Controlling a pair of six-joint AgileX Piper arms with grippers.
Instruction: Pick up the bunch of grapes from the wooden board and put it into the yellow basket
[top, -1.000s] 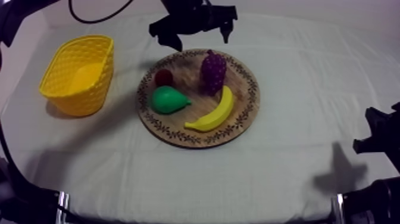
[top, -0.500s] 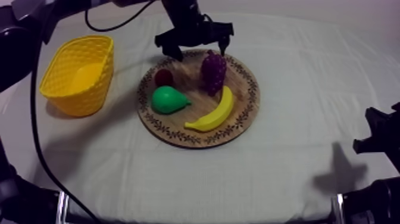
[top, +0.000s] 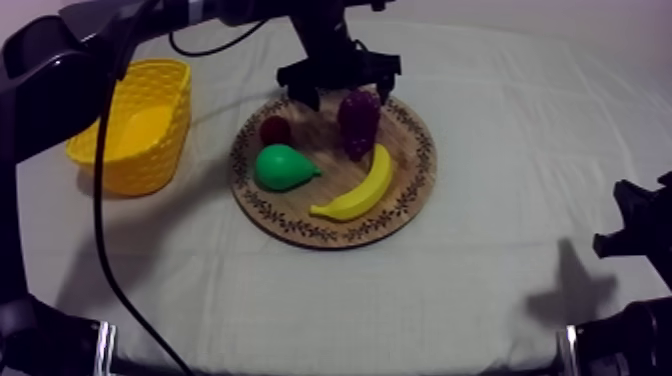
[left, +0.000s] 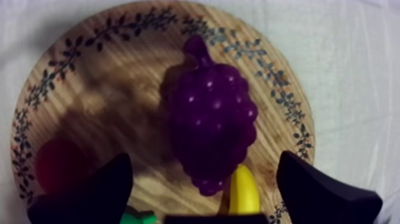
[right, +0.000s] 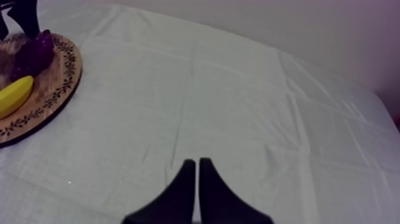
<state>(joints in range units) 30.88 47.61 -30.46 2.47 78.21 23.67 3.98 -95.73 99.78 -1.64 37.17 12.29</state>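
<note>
Left arm reaches in from the upper left, and the left gripper (top: 343, 92) hangs over the far side of the wooden board (top: 330, 236), jaws spread wide with nothing between them. From the left wrist camera, the two black fingers (left: 89, 193) stand either side of the bunch of grapes (left: 211, 125), well clear of it on both flanks. The grapes lie on the board (left: 107, 89), stem pointing to the far rim, purple and glossy. No contact that I can make out, though whether the fingertips touch the wood is hard to judge from here.

Around the grapes (top: 358, 122): the banana (top: 358, 190) lies just beside their lower end, its tip near the bunch in the wrist view (left: 243, 190). The small red fruit (top: 275, 129) sits to the other side, apart from the grapes, and the green pear (top: 282, 167) lies just below it. A dark leaf-and-vine pattern runs round the board's rim.

The yellow basket (top: 140, 165) stands on the cloth (top: 480, 280) at the left side of the table, apart from the board.

Over on the right, the right gripper (right: 196, 162) hangs well above bare cloth, fingers pressed together in a narrow wedge, holding nothing. Its camera catches the board's edge (right: 53, 89), the grapes (right: 33, 53) and the banana (right: 13, 95) far off.
</note>
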